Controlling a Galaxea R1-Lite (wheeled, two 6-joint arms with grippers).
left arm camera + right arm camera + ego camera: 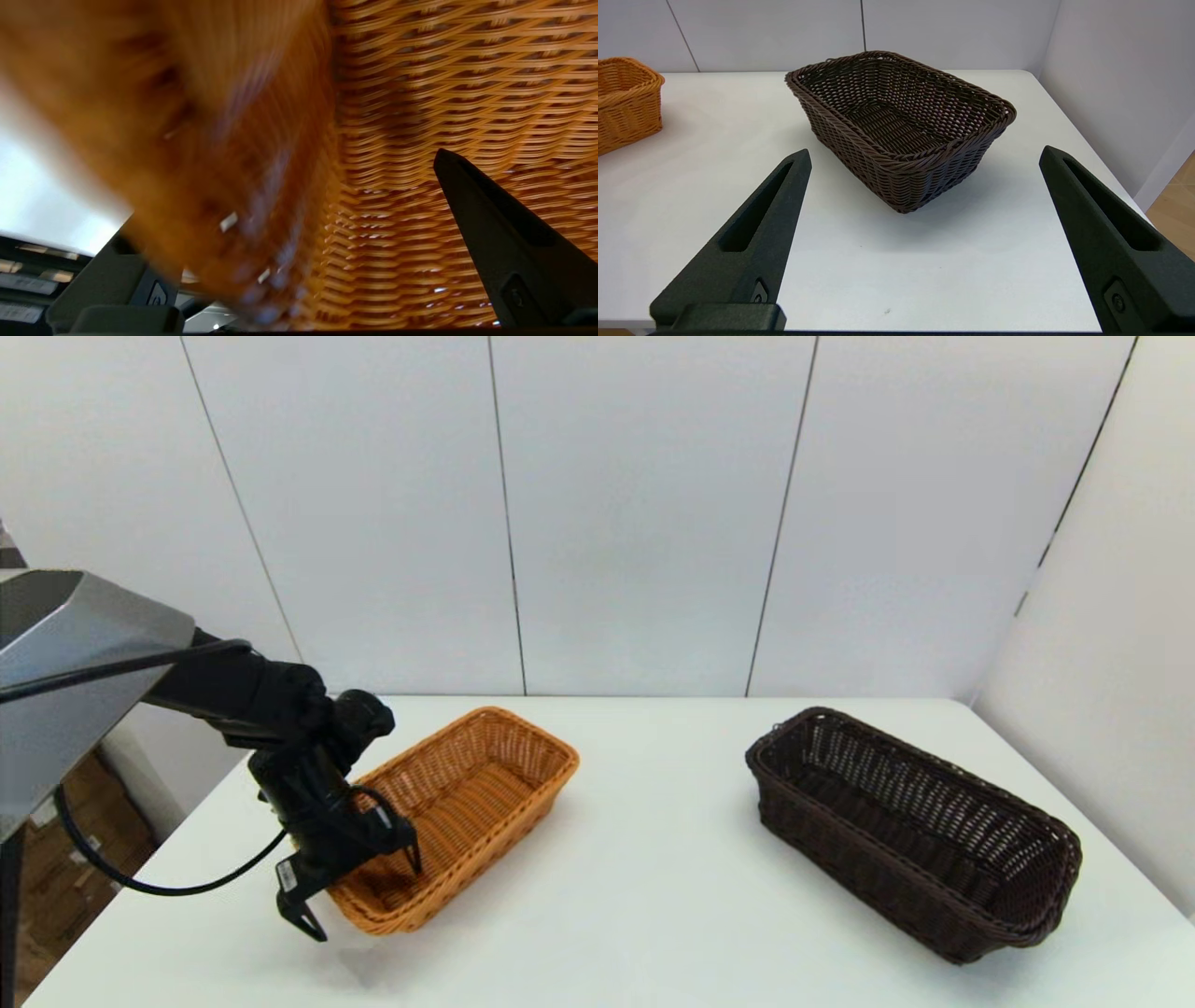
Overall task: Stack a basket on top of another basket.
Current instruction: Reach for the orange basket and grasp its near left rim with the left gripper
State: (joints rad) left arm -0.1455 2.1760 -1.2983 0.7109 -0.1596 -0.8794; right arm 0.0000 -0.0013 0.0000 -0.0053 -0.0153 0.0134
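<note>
The orange-tan rectangular woven wicker basket w/ braided rim (471,807) sits on the white bench (653,896), left side in head view, long axis running diagonally away from the robot. The left hand (359,887) is at its near short end, fingers straddling the wall: one black finger (411,854) inside the basket, the other (303,915) outside, near the bench surface. Left wrist view agrees: the inner finger (504,233) stands against the woven orange interior (467,93), the rim passes blurred btw. the two fingers, and the outer finger (117,280) lies beyond the wall. The hand is spread about the wall; whether the pads actually press it I cannot tell. The basket looks flat on the bench.

The dark brown, almost black, rectangular wicker basket w/ open-weave mesh & braided rim (915,831) sits on the right side of the bench, well apart from the orange one, also at a diagonal, upright, nothing in it.

The right hand (924,154) does not show in the head view. Its wrist view shows both black fingers spread wide, holding nothing, above the bench's near part. The dark brown basket (901,126) lies ahead btw. the two fingers but clear of them. A corner of the orange basket (626,102) shows far off to the side.
</note>
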